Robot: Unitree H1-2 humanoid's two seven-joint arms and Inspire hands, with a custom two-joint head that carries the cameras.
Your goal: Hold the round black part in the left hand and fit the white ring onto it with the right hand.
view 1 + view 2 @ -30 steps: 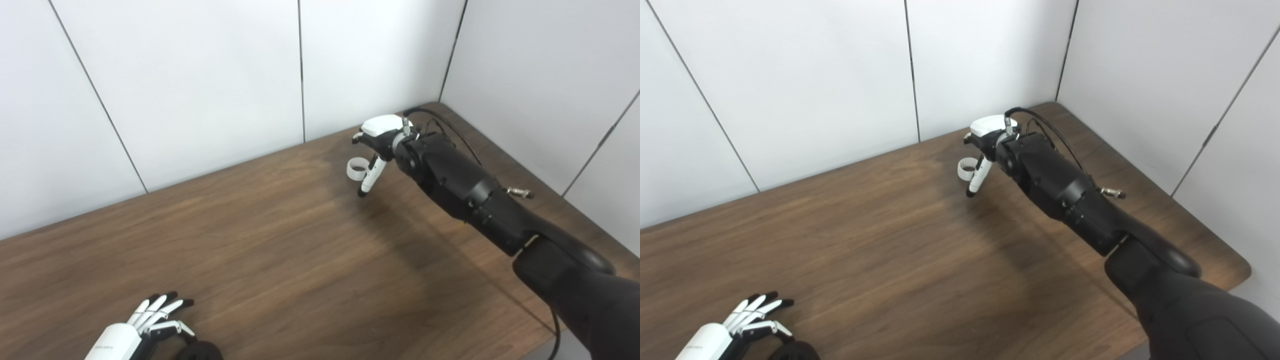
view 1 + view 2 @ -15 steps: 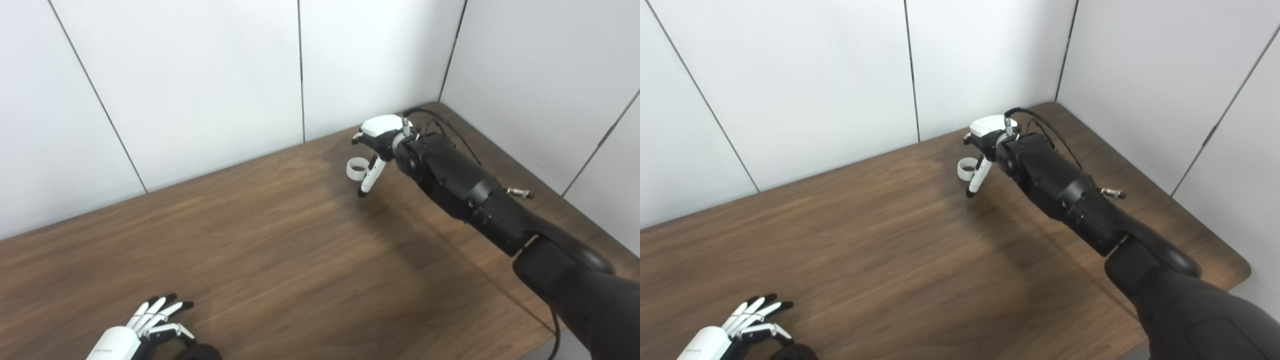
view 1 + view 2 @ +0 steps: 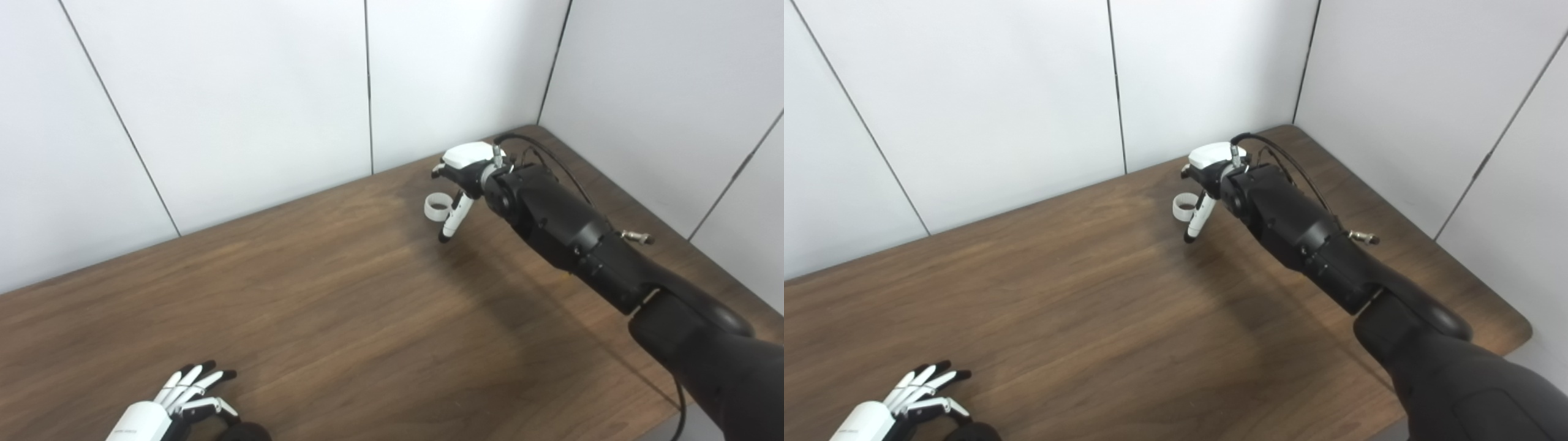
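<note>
The white ring (image 3: 436, 206) is at the far side of the table, right against a down-pointing finger of my right hand (image 3: 463, 168). The hand's other fingers are hidden behind its white back, so I cannot tell whether the ring is pinched or only touched. At the near left edge my left hand (image 3: 177, 401) has its fingers spread and slightly curled. The round black part (image 3: 245, 432) lies just right of its thumb, mostly cut off by the picture's bottom edge.
The brown wooden table (image 3: 343, 318) is bounded by white wall panels (image 3: 245, 98) at the back and right. My black right forearm (image 3: 569, 233) stretches diagonally over the table's right half, with a cable looping near the wrist.
My left hand and the black part have slid slightly down toward the picture's bottom edge. The right hand and the ring have stayed in place.
</note>
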